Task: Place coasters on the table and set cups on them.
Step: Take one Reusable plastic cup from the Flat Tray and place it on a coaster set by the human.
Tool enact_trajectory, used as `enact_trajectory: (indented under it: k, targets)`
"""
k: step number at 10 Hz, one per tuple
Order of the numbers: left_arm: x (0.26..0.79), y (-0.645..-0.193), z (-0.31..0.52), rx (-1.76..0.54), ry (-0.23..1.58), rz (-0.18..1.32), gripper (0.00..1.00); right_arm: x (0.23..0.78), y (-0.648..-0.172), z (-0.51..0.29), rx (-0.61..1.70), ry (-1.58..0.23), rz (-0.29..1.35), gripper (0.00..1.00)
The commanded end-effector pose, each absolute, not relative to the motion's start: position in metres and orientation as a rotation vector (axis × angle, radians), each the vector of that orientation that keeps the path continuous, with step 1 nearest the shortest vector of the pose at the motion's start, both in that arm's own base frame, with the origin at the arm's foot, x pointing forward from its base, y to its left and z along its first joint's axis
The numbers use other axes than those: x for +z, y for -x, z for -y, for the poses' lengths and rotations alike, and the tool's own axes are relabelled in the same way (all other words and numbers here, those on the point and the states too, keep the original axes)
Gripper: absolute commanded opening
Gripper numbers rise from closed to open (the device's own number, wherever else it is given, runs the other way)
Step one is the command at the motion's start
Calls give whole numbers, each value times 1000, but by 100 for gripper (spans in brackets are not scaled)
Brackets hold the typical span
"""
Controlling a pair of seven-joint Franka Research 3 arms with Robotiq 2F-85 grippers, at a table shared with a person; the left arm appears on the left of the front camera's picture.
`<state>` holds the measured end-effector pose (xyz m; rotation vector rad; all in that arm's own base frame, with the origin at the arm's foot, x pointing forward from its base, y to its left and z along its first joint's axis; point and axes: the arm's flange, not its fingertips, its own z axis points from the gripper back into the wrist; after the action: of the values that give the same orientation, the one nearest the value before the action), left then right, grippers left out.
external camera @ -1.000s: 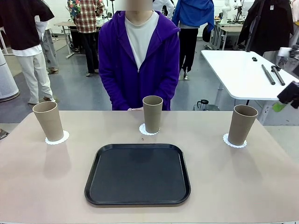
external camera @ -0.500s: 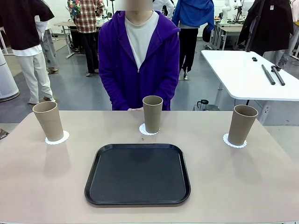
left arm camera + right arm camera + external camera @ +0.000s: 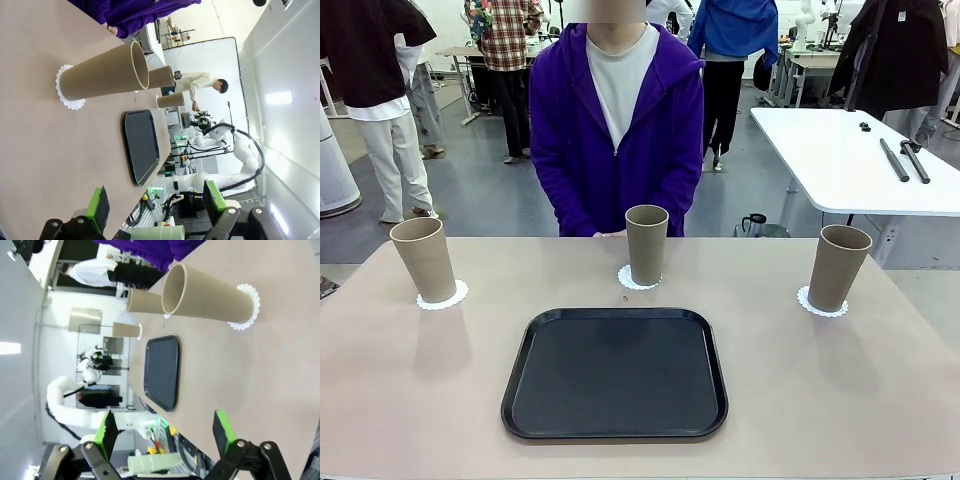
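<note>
The black tray [image 3: 615, 373] lies nearest, nothing in it. Beyond it on the table [image 3: 410, 380] stand the three cups — left [image 3: 423, 258], middle [image 3: 646, 243], right [image 3: 839, 266] — each upright on its own coaster [image 3: 442, 296], all apparently empty. A second ago the right gripper [image 3: 165, 437] showed at the front view's right edge; it has gone, so the job looks done. Both it and the left gripper [image 3: 156, 202] stand wide apart, holding nothing.

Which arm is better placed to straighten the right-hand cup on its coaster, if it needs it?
Right: the right gripper is open, facing the right cup, which stands off-centre on its coaster. The left gripper faces the left cup.
</note>
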<state>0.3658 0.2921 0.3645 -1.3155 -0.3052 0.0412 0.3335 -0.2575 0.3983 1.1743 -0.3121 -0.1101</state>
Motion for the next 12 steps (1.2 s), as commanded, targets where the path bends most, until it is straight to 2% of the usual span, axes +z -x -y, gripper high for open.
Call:
enact_trajectory:
  k: [1, 3, 6, 7, 12]
  targets:
    - [367, -364, -292, 42, 1313, 307, 100, 385, -342, 261, -133, -1233, 322, 100]
    - [367, -364, -292, 42, 1313, 307, 100, 376, -341, 265, -184, -1234, 389, 100]
    - [367, -364, -292, 42, 1313, 307, 100, 378, -340, 263, -106, -1209, 426, 100]
    - [367, -364, -292, 42, 1313, 307, 100, 376, -339, 266, -173, -1231, 360, 100]
    - [367, -364, -292, 42, 1313, 307, 100, 376, -339, 266, -173, -1231, 360, 100]
